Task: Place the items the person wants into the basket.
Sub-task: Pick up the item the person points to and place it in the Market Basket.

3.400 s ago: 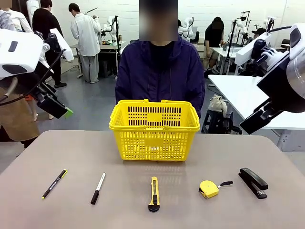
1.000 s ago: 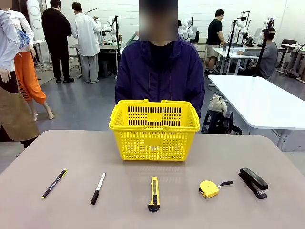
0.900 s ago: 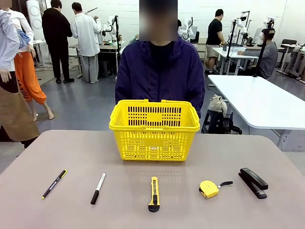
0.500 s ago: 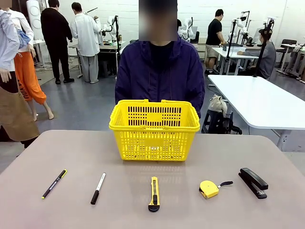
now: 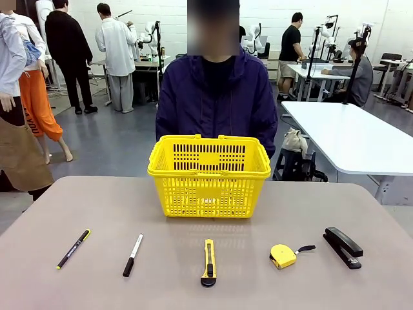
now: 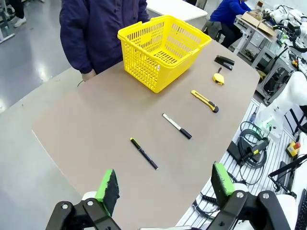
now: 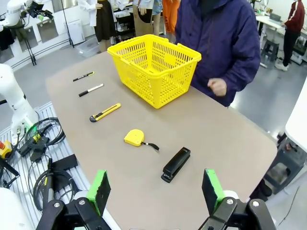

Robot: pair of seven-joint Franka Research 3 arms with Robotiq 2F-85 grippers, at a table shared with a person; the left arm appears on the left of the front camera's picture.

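Arms pulled back; utility knife (image 5: 208, 261) long axis pts at basket (image 5: 209, 194).

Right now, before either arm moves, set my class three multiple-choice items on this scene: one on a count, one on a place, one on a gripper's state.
1. How many items lie in a row on the table in front of the basket?
A three
B five
C seven

2. Where is the stapler?
A inside the basket
B at the row's end on the robot's left
C at the row's end on the robot's right

3. How does the left gripper stand?
A open, holding nothing
B shut on an item
C shut on nothing

Answers:
1 B: five things lie side by side in the row.
2 C: it is the last item on the robot's right.
3 A: its green pads stand wide apart with nothing between them.
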